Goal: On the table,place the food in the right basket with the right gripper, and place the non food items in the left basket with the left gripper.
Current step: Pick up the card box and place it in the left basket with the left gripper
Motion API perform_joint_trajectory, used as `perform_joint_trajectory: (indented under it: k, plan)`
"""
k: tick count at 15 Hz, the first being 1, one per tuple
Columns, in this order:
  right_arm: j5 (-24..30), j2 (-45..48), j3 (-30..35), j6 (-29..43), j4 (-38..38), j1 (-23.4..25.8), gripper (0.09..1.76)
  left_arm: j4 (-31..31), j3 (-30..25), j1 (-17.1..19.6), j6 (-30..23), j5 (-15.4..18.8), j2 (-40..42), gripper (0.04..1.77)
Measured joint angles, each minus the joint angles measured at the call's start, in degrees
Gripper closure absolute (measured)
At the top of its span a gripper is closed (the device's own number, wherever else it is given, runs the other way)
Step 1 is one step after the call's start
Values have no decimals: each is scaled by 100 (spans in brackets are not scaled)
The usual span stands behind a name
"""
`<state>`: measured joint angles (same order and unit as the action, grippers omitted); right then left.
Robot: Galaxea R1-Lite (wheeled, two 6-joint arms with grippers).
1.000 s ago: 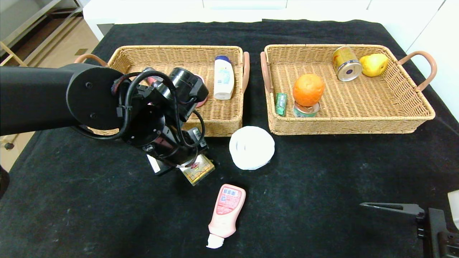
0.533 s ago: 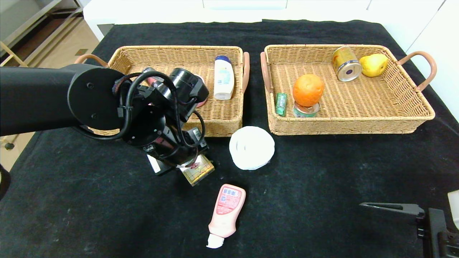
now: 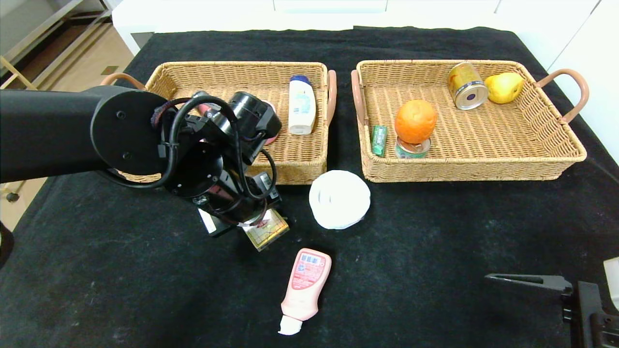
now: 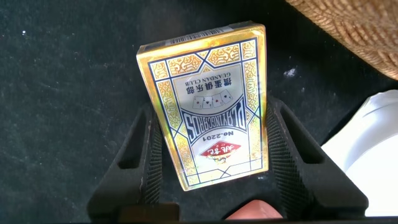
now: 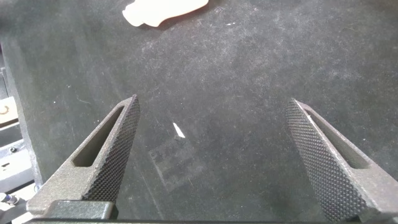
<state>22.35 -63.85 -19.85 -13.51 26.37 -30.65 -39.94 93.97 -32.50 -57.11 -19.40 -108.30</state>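
left hand (image 4: 210, 155) – clamped on card box (image 4: 208, 102), low over counter (image 3: 435, 232) before left basket (image 3: 309, 164) | right hand (image 5: 217, 155) – wide, parked near corner | tub (image 3: 339, 198), pink bottle (image 3: 304, 287) on counter

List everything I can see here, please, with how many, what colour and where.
table: one, black cloth.
left basket: one, tan wicker, far left.
right basket: one, tan wicker, far right.
shampoo bottle: one, white, in left basket.
orange: one, resting on a small tin, right basket.
gum pack: one, green, right basket.
gold can: one, right basket.
pear: one, yellow, right basket.
white tub: one, on table between baskets.
pink bottle: one, lying near front.
playing-card box: one, gold, between left jaws.
left gripper: black, jaws closed on the card box.
right gripper: black, open, parked near right.
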Motion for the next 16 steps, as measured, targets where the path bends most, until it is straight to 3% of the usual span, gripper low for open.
perform_joint_trajectory:
  k: [10,16]
  plan:
    - [9,-1,9,0,-9,0,14,-27,-315,-302,141,-171,602,78]
    - [6,16,23,-52,-11,-5,14,-13,-689,-536,530,-310,1302,79]
